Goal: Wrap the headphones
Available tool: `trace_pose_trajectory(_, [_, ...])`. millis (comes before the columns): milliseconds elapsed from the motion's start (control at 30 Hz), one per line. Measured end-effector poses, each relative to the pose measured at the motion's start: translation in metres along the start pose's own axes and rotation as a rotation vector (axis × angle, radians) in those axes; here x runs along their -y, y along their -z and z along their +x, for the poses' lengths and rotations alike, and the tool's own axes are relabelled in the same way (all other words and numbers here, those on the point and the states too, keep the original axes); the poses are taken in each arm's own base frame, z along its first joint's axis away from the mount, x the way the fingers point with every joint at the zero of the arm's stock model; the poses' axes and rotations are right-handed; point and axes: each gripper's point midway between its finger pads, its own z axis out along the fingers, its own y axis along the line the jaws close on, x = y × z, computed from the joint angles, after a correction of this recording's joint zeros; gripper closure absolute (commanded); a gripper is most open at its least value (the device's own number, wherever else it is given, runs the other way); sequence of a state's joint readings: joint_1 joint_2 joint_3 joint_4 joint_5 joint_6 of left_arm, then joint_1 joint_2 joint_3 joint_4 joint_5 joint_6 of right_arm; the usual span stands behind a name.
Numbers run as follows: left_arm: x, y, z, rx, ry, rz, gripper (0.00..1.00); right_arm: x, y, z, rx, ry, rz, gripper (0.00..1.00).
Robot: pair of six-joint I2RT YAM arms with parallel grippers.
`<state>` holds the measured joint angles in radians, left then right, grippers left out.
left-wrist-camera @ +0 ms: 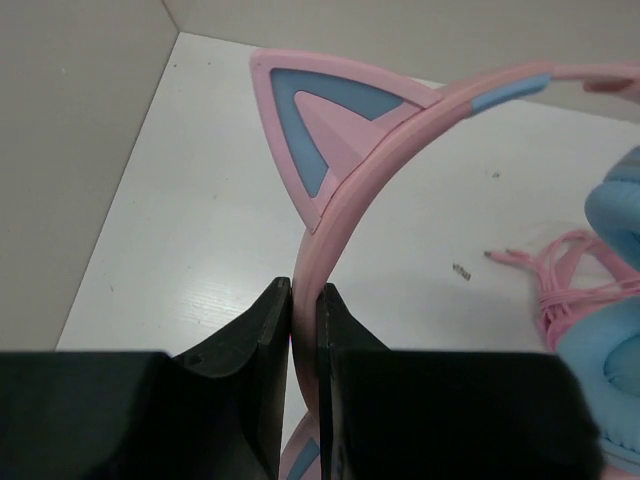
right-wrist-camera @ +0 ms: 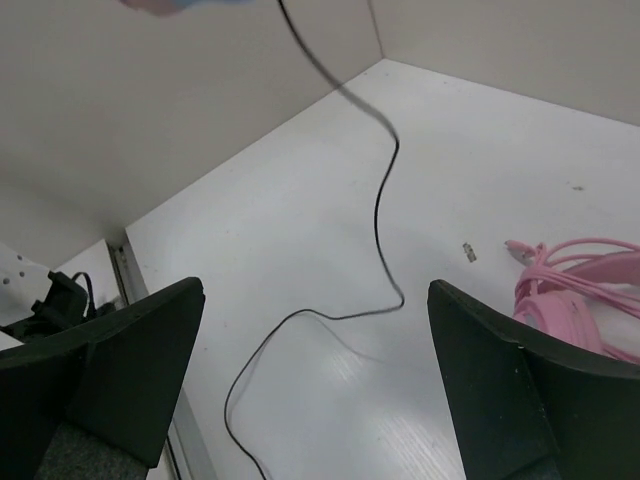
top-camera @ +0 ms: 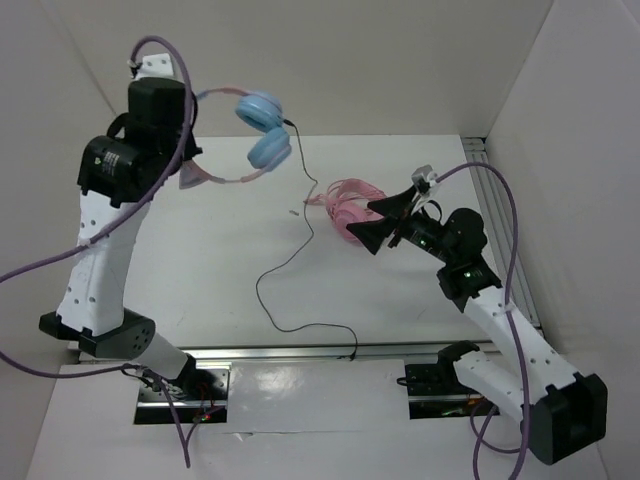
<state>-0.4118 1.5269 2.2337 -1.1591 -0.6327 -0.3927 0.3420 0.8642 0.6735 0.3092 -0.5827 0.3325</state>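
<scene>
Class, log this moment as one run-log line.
left gripper: shut on headphones, held up | right gripper: open, empty | cable: hanging to table

The top camera sits above and behind the arms and looks down on the whole counter [top-camera: 200,260], with the bases at 6 o'clock and the back wall at 12. The left wrist camera rides tight behind the left gripper [left-wrist-camera: 305,290], almost against the headphones [left-wrist-camera: 400,140]. The right wrist camera looks down past the right gripper [right-wrist-camera: 315,300], from lower down. Both wrist views share the pink headphones [left-wrist-camera: 570,290], toward 4 o'clock in each.
</scene>
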Motion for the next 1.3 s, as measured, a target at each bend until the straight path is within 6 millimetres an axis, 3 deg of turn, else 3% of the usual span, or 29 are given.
trace_pose_trajectory(100, [-0.017,-0.008,-0.021,0.028,0.081,0.006,1.00,0.007,-0.018,0.014,-0.022,-0.007,-0.047,0.00])
trace_pose_trajectory(267, [-0.013,-0.014,-0.037,0.041,0.141,0.103,1.00,0.006,-0.051,0.035,-0.075,-0.025,-0.124,0.00])
trace_pose_trajectory(500, [-0.013,-0.025,-0.038,0.008,0.205,0.202,1.00,-0.003,-0.101,0.024,-0.050,0.053,-0.132,0.00])
trace_pose_trajectory(633, [-0.007,-0.032,-0.028,-0.036,0.205,0.239,1.00,0.014,-0.116,0.028,-0.030,0.068,-0.074,0.00])
trace_pose_trajectory(833, [0.001,-0.028,-0.015,-0.075,0.200,0.290,1.00,0.029,-0.124,0.042,-0.048,0.054,-0.029,0.00])
trace_pose_trajectory(1133, [-0.001,0.007,-0.028,-0.011,0.211,0.351,1.00,0.021,-0.114,0.068,-0.083,0.057,-0.044,0.00])
trace_pose_trajectory(1300, [0.000,0.011,-0.024,-0.010,0.216,0.367,1.00,0.019,-0.116,0.065,-0.072,0.074,-0.027,0.01])
